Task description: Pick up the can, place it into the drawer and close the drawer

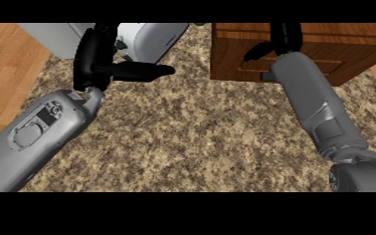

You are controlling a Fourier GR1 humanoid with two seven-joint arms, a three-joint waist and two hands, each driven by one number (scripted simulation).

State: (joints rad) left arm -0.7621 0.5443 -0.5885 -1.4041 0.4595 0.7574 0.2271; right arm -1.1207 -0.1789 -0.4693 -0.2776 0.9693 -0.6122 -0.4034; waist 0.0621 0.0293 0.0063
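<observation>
**At the counter's far right: right hand at the drawer unit, can unseen**

Far right on the speckled stone counter stands a wooden drawer unit, its panelled front facing the robot. The right hand lies over that front, touching or just above it. The view's upper edge cuts the hand off, so its grasp cannot be told. The can shows nowhere: it may be in the drawer or hidden by this hand, and its look and long axis cannot be described. A green speck beside the unit is too small to name. The left hand rests open at upper left, fingers straight and thumb out, before a white appliance, well apart from the drawer. The right hand is judged nearer for the coming move.
</observation>
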